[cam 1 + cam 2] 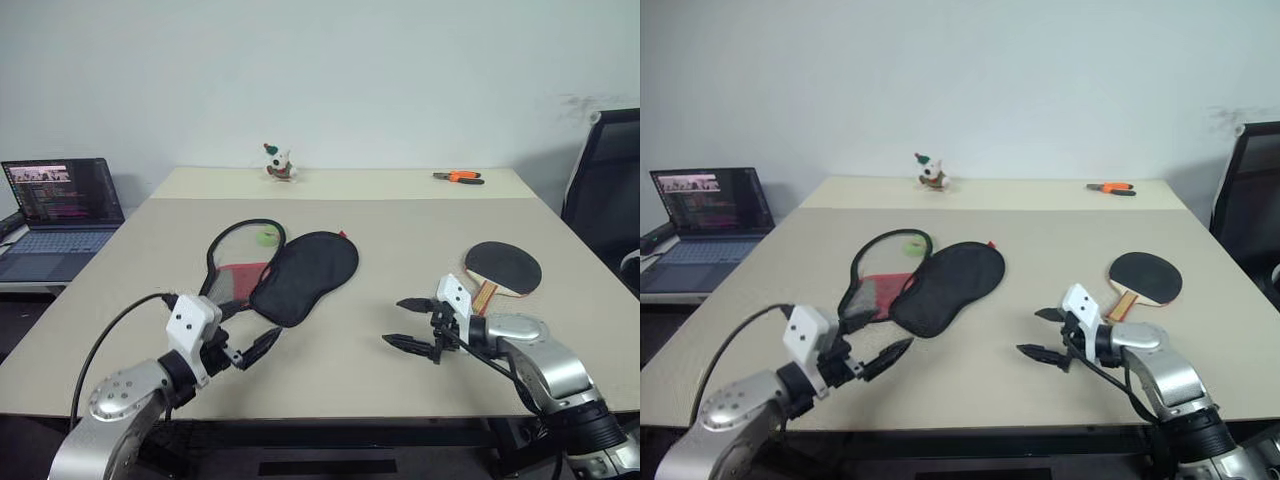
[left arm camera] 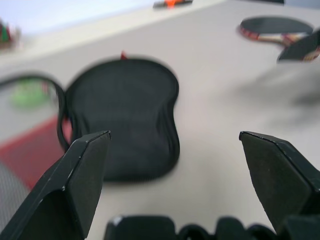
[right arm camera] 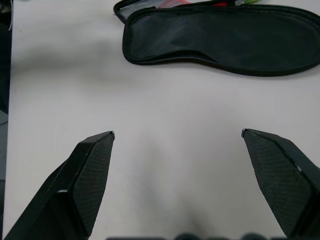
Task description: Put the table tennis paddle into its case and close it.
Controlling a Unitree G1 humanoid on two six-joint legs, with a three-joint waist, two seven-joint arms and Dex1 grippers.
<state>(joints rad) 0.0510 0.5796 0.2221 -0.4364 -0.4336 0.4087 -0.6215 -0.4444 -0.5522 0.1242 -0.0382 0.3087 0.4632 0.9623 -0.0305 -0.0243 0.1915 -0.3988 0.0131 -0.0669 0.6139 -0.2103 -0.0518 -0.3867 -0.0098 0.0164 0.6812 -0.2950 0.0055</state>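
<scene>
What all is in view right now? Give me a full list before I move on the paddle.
table tennis paddle: one, black face up, light wooden handle, on the table's right side, just beyond the right pincer.
case: one, black with a red panel, lying open at the table's middle-left, flap folded out to the right.
small green item: one, at the case's far end; cannot tell what it is.
figurine: one, white with red and green, far edge of the table.
pliers: one, orange and black, far right of the table.
laptop: one, open, screen lit, on a surface left of the table.
chair: one, black, right of the table.
table: one, beige.
left pincer: open, near the case's near end.
right pincer: open, above bare table.
</scene>
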